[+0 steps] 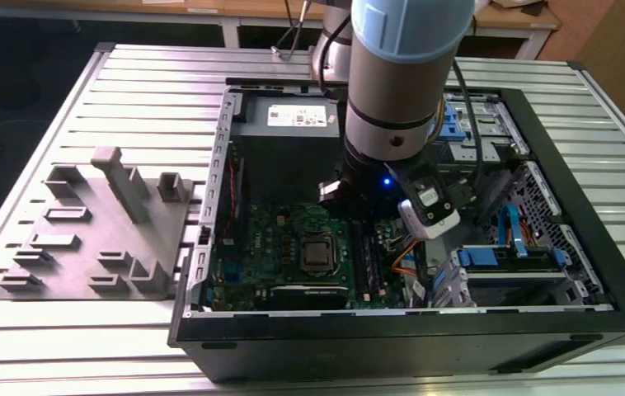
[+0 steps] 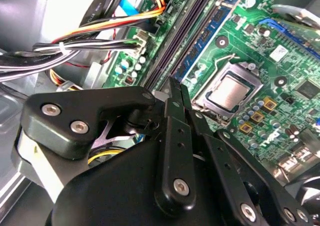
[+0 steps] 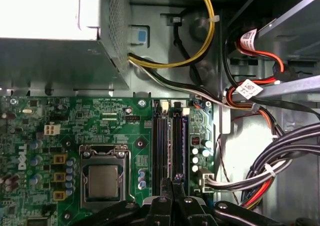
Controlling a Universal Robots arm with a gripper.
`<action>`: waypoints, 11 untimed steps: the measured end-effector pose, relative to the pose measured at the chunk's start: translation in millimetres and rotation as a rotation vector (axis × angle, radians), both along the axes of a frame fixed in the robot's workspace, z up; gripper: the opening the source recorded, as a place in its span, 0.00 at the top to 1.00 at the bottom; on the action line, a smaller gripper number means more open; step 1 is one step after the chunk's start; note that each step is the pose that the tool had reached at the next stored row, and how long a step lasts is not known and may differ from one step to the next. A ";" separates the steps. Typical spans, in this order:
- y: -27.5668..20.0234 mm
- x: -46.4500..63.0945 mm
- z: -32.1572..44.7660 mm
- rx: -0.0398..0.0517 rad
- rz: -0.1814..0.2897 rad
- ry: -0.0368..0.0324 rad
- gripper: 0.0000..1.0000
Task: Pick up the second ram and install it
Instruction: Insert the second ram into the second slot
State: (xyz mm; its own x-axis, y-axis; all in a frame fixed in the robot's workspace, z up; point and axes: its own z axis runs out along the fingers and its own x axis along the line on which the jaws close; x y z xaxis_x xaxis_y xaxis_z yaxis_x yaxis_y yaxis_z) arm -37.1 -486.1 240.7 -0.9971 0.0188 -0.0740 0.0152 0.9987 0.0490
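**Gripper** (image 2: 176, 86): jaws pressed together, with nothing visible between them. In both wrist views the tips hang over one end of the slots (image 3: 170, 136), with the CPU (image 3: 103, 181) on one side and the cables (image 3: 280, 161) on the other. You cannot tell whether the tips touch anything.

**Ram** (image 2: 210, 35): a blue-green board with chips, standing on edge in the slot row on the CPU side, inside the case (image 1: 401, 320). You cannot tell whether this stick is the first or the second.

**Step, as judged:** pickup looks finished and you are at seating. Closed tips suit pushing, not grasping.

**Next move, as judged:** it calls for the tips square on the board's top edge and straight downward pressure. The pressure should be even along the length so both end clips latch. Keep clear of the cables.
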 end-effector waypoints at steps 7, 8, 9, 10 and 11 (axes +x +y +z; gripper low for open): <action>0.1 0.0 -5.3 0.0137 0.000 -0.0001 0.91; 0.1 -0.1 -5.7 0.0139 0.000 -0.0002 0.91; 0.1 -0.4 -6.0 0.0140 0.000 -0.0002 0.91; 0.1 -0.7 -6.4 0.0140 0.000 -0.0001 0.91; 0.1 -1.1 -6.8 0.0141 0.000 -0.0002 0.91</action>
